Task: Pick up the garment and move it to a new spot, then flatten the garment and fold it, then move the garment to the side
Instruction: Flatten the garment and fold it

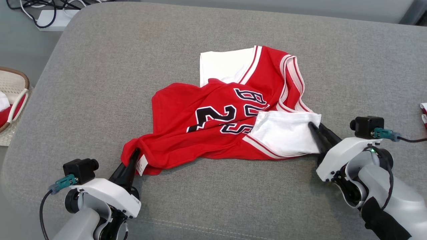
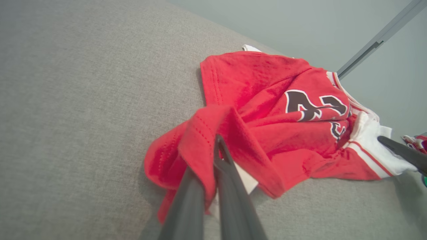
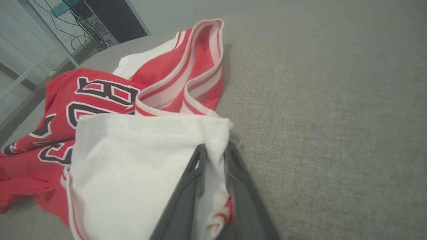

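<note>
— What is the big surface?
— A bench with a grey woven cover. A stitched seam runs along its near edge.
— And to the left of it?
— A basket with a brown rim, with red and white cloth inside. Farther back lies a white power strip, with black cables near it.
— To the right?
— A small red and white thing, cut by the picture edge. I cannot tell what it is.
</note>
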Motion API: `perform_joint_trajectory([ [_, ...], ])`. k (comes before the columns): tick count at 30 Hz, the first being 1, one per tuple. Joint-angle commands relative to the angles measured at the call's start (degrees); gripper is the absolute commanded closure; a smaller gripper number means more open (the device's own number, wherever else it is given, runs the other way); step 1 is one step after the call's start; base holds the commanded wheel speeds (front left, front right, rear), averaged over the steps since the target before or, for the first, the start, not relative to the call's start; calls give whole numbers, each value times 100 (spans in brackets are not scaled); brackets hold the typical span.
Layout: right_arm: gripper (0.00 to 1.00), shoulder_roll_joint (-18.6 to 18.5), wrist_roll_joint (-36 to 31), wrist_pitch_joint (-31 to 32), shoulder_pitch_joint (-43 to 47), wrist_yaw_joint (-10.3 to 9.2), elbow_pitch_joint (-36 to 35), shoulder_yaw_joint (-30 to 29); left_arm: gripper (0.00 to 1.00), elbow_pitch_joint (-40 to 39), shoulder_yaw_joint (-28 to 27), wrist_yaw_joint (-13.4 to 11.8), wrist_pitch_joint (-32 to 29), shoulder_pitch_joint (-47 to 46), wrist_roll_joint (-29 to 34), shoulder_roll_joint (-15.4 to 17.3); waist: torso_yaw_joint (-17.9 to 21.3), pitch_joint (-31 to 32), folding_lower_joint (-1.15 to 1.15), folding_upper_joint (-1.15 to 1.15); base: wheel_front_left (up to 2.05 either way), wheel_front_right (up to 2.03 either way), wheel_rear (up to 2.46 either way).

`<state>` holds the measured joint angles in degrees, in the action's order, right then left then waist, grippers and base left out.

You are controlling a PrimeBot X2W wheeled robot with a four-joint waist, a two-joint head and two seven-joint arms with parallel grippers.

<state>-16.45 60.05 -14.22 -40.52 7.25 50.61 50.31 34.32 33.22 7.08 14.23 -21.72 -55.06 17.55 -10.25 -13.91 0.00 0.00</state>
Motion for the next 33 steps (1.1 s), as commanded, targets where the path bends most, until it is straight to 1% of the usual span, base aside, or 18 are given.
perform_joint_trajectory([
  [1, 88, -72, -52, -73, -24, 24, -156, -44, 100, -75, -209, 41, 77, -221, 10, 199, 23, 9, 0, 0, 0, 0, 0],
  [3, 100, -127, -145, -75, -28, 24, -278, -224, 100, -80, -224, 41, 77, -215, 11, 199, 64, 36, 0, 0, 0, 0, 0],
  [7, 100, -217, -441, -76, 28, 24, -548, -604, 100, -96, -259, 41, 77, -188, 7, 219, 172, 119, 0, 0, 0, 0, 0],
  [9, 100, -270, -690, -76, 2, 24, -732, -866, 100, -121, -274, 41, 77, -224, 20, 270, 248, 179, 0, 0, 0, 0, 0],
  [10, 100, -270, -690, -76, 2, 24, -732, -866, 100, -121, -274, 41, 77, -224, 20, 270, 248, 179, 0, 0, 0, 0, 0],
  [14, 100, -348, -1168, -77, -277, 24, -1042, -1359, 100, -245, -375, 41, 77, -545, 139, 466, 329, 215, 0, 0, 0, 0, 0],
  [17, 100, -367, -1552, -77, -445, 24, -1423, -1876, 100, -358, -513, 41, 77, -840, 304, 596, 353, 213, 0, 0, 0, 0, 0],
  [18, 100, -367, -1552, -77, -445, 24, -1423, -1876, 100, -358, -513, 41, 77, -840, 304, 596, 353, 213, 0, 0, 0, 0, 0],
  [20, 100, -344, -1757, -77, -356, 24, -1670, -1943, 100, -408, -560, 41, 77, -948, 381, 619, 358, 231, 0, 0, 0, 0, 0],
  [23, 100, -420, -1851, -77, 38, 24, -1930, -1565, 100, -415, -595, 41, 77, -938, 406, 570, 377, 248, 0, 0, 0, 0, 0],
  [24, 96, -458, -1755, -77, 213, 24, -1972, -1365, 100, -399, -593, 41, 77, -892, 397, 543, 391, 248, 0, 0, 0, 0, 0],
  [25, 67, -524, -1639, -66, 393, 24, -1950, -1106, 100, -372, -590, 41, 77, -826, 371, 509, 407, 247, 0, 0, 0, 0, 0],
  [26, 14, -597, -1498, 6, 550, 24, -1938, -816, 100, -340, -580, 41, 77, -759, 352, 482, 423, 244, 0, 0, 0, 0, 0],
  [27, 0, -673, -1311, 69, 689, 24, -1899, -619, 100, -307, -581, 41, 77, -698, 334, 458, 438, 238, 0, 0, 0, 0, 0],
  [30, 0, -922, -845, 87, 951, 24, -1799, -275, 100, -236, -617, 41, 77, -560, 304, 401, 475, 217, 0, 0, 0, 0, 0],
  [33, 0, -1112, -570, 18, 1009, 24, -1728, -183, 100, -212, -668, 41, 77, -467, 325, 371, 519, 222, 0, 0, 0, 0, 0],
])
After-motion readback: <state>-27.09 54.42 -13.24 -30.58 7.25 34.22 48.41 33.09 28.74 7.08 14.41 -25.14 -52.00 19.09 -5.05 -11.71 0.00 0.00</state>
